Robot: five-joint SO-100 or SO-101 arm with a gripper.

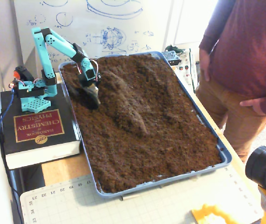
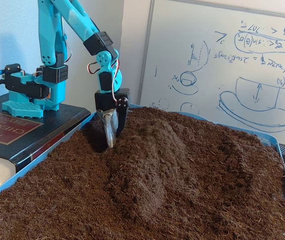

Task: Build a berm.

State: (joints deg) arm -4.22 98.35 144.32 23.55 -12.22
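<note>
Berm beside claw, book titled "Chemistry and Physics"

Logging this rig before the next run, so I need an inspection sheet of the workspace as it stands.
Surface: blue tray filled with loose brown soil.
Job's things: berm, a raised ridge running away from the gripper.
Clutter: yellow object on the cutting mat.
Gripper: gripper tips down in the soil at the berm's end; open or shut cannot be told.
Cables: wires beside the arm base, which sits on a book.
Surroundings: whiteboard, a standing person, a camera.
</note>
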